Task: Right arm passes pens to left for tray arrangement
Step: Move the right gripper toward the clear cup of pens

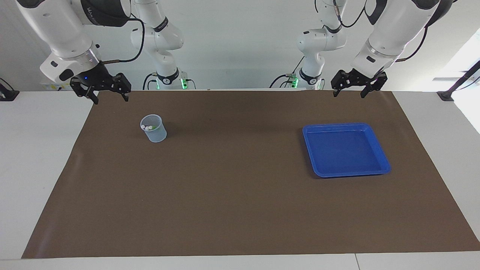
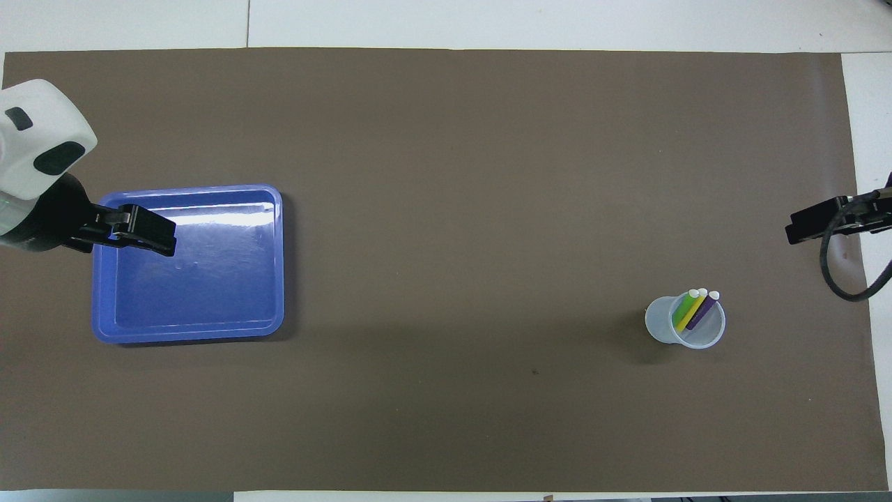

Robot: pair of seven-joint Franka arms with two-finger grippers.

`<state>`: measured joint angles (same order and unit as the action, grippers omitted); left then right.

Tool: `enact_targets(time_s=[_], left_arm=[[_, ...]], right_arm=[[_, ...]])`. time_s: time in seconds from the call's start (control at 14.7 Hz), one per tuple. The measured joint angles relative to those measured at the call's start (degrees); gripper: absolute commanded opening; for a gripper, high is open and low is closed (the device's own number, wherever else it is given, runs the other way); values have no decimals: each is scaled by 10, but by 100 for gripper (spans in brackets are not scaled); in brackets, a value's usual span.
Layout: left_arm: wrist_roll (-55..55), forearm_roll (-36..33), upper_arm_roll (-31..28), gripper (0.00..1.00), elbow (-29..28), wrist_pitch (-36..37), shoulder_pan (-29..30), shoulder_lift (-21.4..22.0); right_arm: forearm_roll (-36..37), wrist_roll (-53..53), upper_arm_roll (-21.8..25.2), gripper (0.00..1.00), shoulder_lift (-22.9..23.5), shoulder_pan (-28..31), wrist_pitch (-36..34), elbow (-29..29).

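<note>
Clear cup (image 2: 685, 322) holding pens (image 2: 695, 308) near the right arm's end, blue tray (image 1: 345, 150) lying bare, right gripper (image 1: 108, 93) and left gripper (image 1: 348, 90) both hanging open.

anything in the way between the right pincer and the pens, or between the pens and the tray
Nothing visible. The right pincer hangs open above the mat's edge, with bare brown mat between it and the clear cup holding the three pens. Only the cup's wall surrounds them. Bare mat also runs from the cup to the blue tray.
</note>
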<state>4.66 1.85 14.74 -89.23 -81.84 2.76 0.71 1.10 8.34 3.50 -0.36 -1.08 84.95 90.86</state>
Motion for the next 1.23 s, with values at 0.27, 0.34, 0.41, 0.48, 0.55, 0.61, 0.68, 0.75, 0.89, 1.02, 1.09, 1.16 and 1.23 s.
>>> enact_targets(time_s=[0.27,0.34,0.41,0.48,0.55,0.61,0.68,0.75,0.89,1.02,1.09,1.16,1.23], left_arm=[[0,0,0,100,0,0,0,0],[0,0,0,100,0,0,0,0],[0,0,0,100,0,0,0,0],[0,0,0,100,0,0,0,0],[0,0,0,100,0,0,0,0],[0,0,0,100,0,0,0,0],[0,0,0,100,0,0,0,0],[0,0,0,100,0,0,0,0],[0,0,0,100,0,0,0,0],[0,0,0,100,0,0,0,0],[0,0,0,100,0,0,0,0],[0,0,0,100,0,0,0,0],[0,0,0,100,0,0,0,0]], right_arm=[[0,0,-1,100,0,-1,0,0],[0,0,-3,100,0,-1,0,0],[0,0,-3,100,0,-2,-1,0],[0,0,-4,100,0,-2,-12,1],[-1,0,-4,100,-1,-4,-31,1],[-1,0,-5,100,-3,-8,-44,3],[-1,3,-6,100,-6,-13,-49,7],[-1,15,-6,100,-9,-17,-50,10],[-7,58,-10,100,-12,-20,-45,16],[-31,114,-14,100,-18,-21,-6,40],[-40,147,-16,100,-23,-24,15,60],[-49,192,-18,100,-29,-26,36,83],[-52,247,-20,100,-34,-28,52,106]])
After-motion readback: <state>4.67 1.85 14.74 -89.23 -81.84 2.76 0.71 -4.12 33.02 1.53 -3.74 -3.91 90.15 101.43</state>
